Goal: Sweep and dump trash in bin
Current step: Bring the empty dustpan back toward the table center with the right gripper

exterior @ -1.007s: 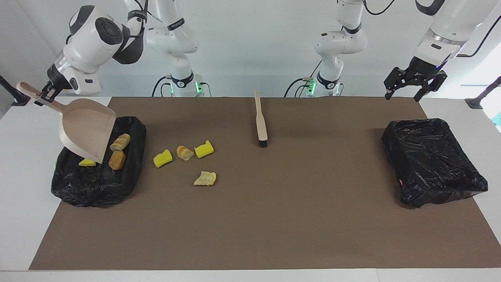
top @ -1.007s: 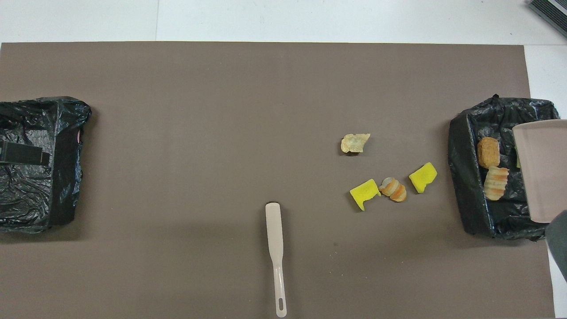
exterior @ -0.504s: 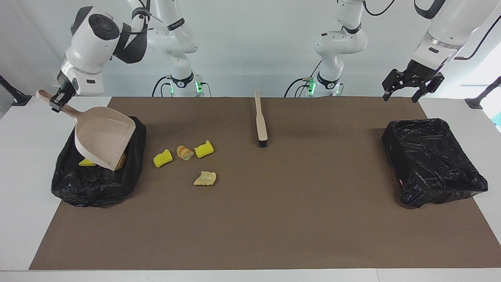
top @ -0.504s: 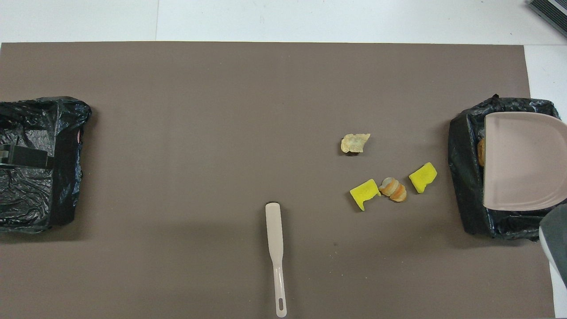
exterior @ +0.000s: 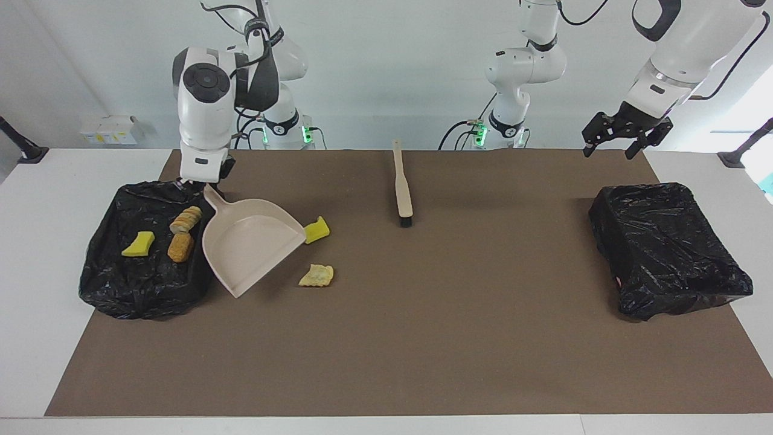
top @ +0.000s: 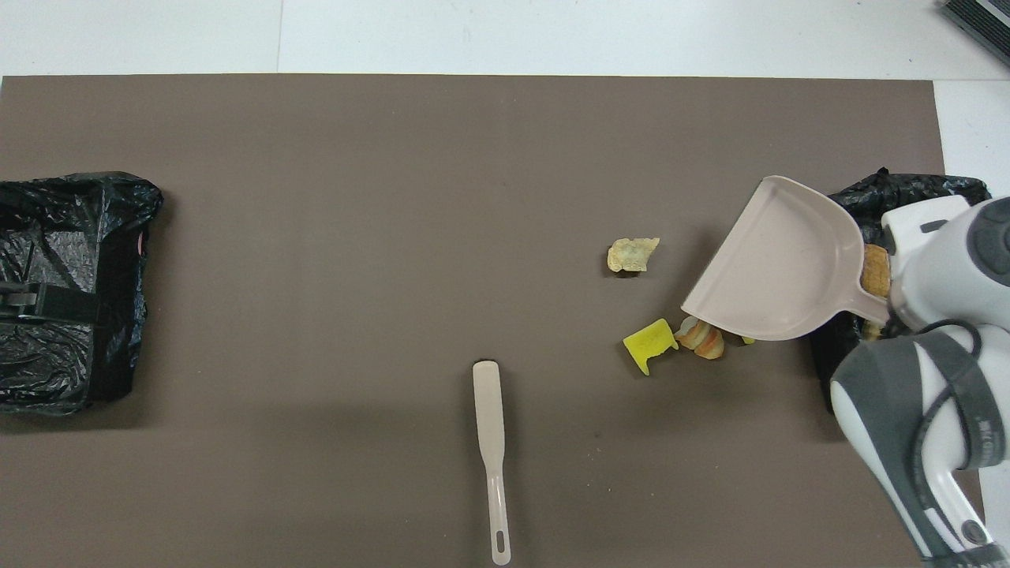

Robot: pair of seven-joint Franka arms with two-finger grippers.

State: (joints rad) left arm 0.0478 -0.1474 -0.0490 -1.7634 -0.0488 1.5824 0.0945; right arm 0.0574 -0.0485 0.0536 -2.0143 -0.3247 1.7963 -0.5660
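Observation:
My right gripper [exterior: 204, 182] is shut on the handle of the beige dustpan [exterior: 250, 244], which hangs open side up over the mat beside the black-lined bin [exterior: 121, 290]. In that bin lie a yellow sponge piece [exterior: 137, 244] and two bread chunks [exterior: 185, 219]. On the mat, the pan [top: 781, 268] partly covers a yellow piece [exterior: 317, 229]. Beside its lip lie another yellow piece [top: 649, 343], a striped bread chunk [top: 701, 339] and a tan chunk [top: 631, 254]. My left gripper [exterior: 625, 136] hangs open and holds nothing, over the second bin [top: 71, 237].
The beige-handled brush [exterior: 401, 187] lies on the brown mat midway between the arms' bases, bristles pointing away from the robots. The second black-lined bin [exterior: 664, 248] stands at the left arm's end of the table.
The right arm swung the dustpan from its tipped pose over the bin out to a level pose over the mat beside it. The left gripper shifted slightly.

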